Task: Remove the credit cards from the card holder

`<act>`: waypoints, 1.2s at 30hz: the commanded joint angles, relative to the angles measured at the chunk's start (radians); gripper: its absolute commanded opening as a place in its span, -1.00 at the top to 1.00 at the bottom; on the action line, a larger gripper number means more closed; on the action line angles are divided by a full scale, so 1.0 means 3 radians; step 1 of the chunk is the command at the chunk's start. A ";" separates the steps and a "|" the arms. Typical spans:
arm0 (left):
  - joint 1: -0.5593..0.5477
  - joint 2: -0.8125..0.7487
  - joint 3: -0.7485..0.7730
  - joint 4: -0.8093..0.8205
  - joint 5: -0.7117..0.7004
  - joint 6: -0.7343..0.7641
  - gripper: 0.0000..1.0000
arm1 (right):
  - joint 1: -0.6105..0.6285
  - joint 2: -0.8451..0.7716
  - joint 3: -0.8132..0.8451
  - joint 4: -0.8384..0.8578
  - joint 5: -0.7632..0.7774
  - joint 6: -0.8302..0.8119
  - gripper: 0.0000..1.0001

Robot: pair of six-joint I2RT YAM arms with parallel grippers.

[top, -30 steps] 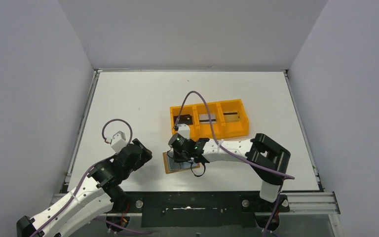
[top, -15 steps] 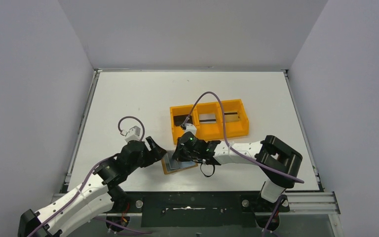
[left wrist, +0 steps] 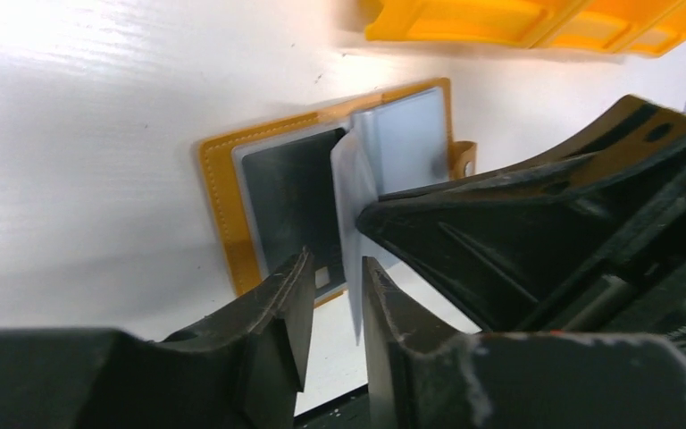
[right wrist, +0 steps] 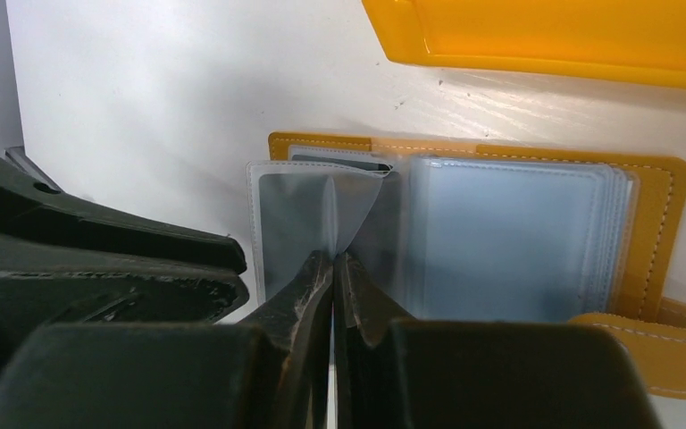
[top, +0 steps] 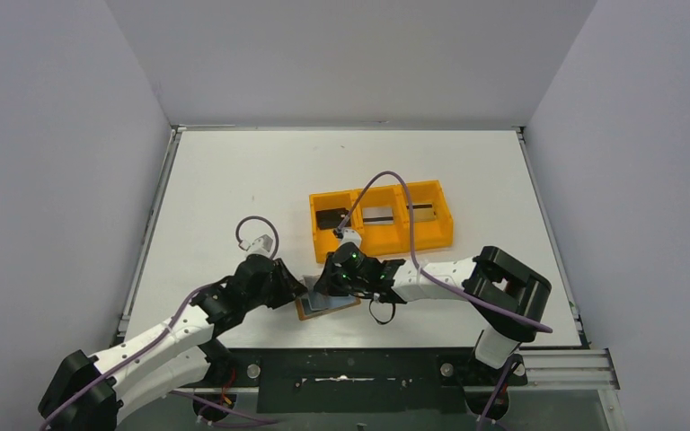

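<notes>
Right wrist view: the right gripper is closed tight on a clear sleeve of the holder, pinching it upright like a turned page. The holder lies open and flat on the table, close to the near edge and about midway along it, just in front of the tray. The thick pale blue stack on the snap-tab side is empty sleeves; the card in view is the dark one on the other panel.

The left gripper has narrow jaws with a visible gap, and the free edge of the lifted sleeve stands in that gap. It does not look pinched yet.

The card looks light, thin and stiff, and probably slick against the plastic. The sleeves are soft and floppy and would likely drag the light holder along if pulled. A card is best taken by a bare edge at the sleeve's mouth, with the holder pinned down, but I cannot tell which side each mouth opens on.

No brand, label or writing can be read on the card, holder or tray.
</notes>
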 commanded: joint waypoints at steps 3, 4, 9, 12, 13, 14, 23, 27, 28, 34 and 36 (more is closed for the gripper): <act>0.0061 0.0082 -0.0154 0.0503 0.0218 -0.0061 0.60 | -0.0038 -0.0191 -0.0023 0.0319 -0.0025 0.0065 1.00; 0.0068 0.0089 -0.0187 0.0573 0.0251 -0.0062 0.63 | -0.0038 -0.0190 -0.0024 0.0323 -0.0029 0.0065 1.00; 0.0091 0.0152 -0.0284 0.0854 0.0369 -0.0075 0.65 | -0.0045 -0.0170 -0.0030 0.0324 -0.0042 0.0070 1.00; 0.0103 0.0163 -0.0288 0.0914 0.0405 -0.0066 0.64 | -0.0053 -0.0165 -0.0035 0.0331 -0.0054 0.0071 1.00; 0.0108 0.0157 -0.0291 0.0926 0.0414 -0.0067 0.64 | -0.0052 -0.0168 -0.0035 0.0334 -0.0062 0.0071 1.00; 0.0113 0.0156 -0.0293 0.0939 0.0424 -0.0067 0.64 | -0.0051 -0.0172 -0.0035 0.0337 -0.0063 0.0066 1.00; 0.0153 0.0172 -0.0248 0.0866 0.0485 -0.0049 1.00 | -0.0061 -0.0197 -0.0046 0.0305 -0.0062 0.0078 0.99; 0.0163 0.0210 -0.0109 0.0685 0.0490 -0.0031 1.00 | -0.0068 -0.0236 -0.0037 0.0176 0.0028 0.0071 0.82; 0.0162 0.0237 -0.0055 0.0620 0.0475 -0.0010 1.00 | -0.0075 -0.0255 -0.0033 0.0110 0.0064 0.0081 0.72; 0.0170 0.0587 0.0359 0.0065 0.0317 0.0190 1.00 | -0.0084 -0.0533 -0.0015 -0.0379 0.0466 0.0009 0.28; 0.0169 0.0737 0.0457 0.0014 0.0349 0.0264 1.00 | -0.0084 -0.0641 -0.0032 -0.0569 0.0640 -0.0001 0.25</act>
